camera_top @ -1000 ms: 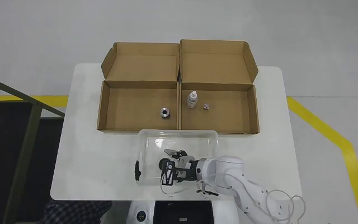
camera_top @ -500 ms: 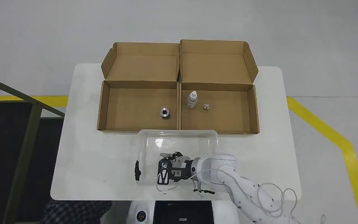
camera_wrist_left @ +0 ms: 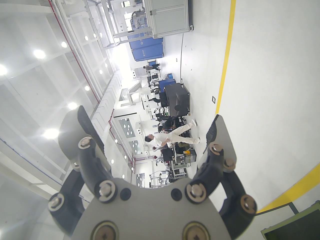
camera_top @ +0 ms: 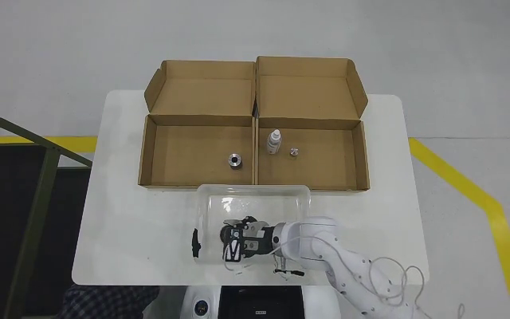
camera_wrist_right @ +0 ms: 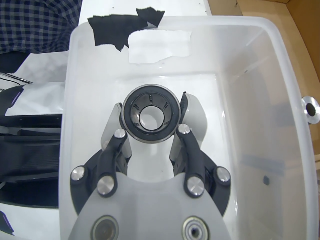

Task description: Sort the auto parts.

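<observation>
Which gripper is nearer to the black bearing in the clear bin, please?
Right. The right gripper holds the bearing inside the bin; the left gripper faces the room, away.

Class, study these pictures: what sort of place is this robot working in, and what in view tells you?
Probably a factory hall or industrial test floor: the left wrist view shows a yellow floor line, an aluminium-framed machine enclosure and rows of ceiling lights over a large open room.

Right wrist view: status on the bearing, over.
Right gripper shut on bearing, inside clear bin. Left gripper open, holding nothing. Bin walls on all sides, open above.
</observation>
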